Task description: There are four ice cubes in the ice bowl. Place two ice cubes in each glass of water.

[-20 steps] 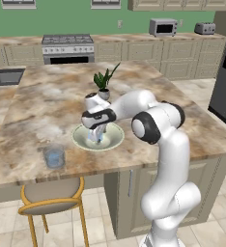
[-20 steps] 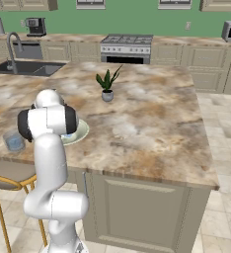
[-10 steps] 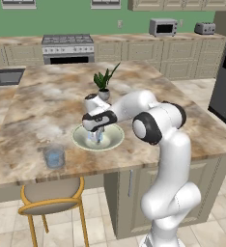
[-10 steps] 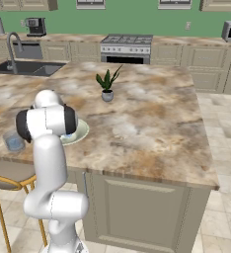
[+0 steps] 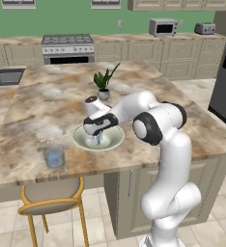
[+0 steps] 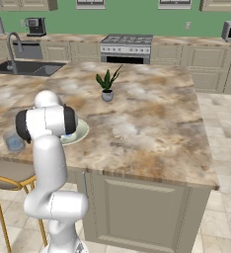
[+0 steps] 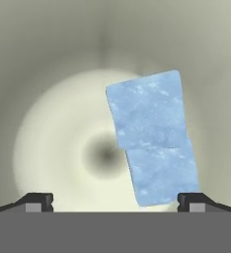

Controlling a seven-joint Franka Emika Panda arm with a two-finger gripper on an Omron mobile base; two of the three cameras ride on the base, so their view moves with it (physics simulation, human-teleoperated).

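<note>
Hand view: tool point(image 7: 115, 200) spread wide inside ice bowl point(image 7: 48, 74), ice cubes point(image 7: 152, 143) by right tip.

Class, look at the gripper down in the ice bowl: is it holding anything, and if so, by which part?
Nothing is held. The gripper is open inside the ice bowl, fingertips wide apart, with two ice cubes lying between them, nearer one fingertip.

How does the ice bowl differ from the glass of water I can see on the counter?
The ice bowl is wide, shallow and opaque cream; the glass of water is narrow, upright and clear with a blue tint. The open pincer is down inside the bowl, over the ice cubes; the glass stands apart, nearer the counter's edge. Both are round and rest on the counter.
</note>
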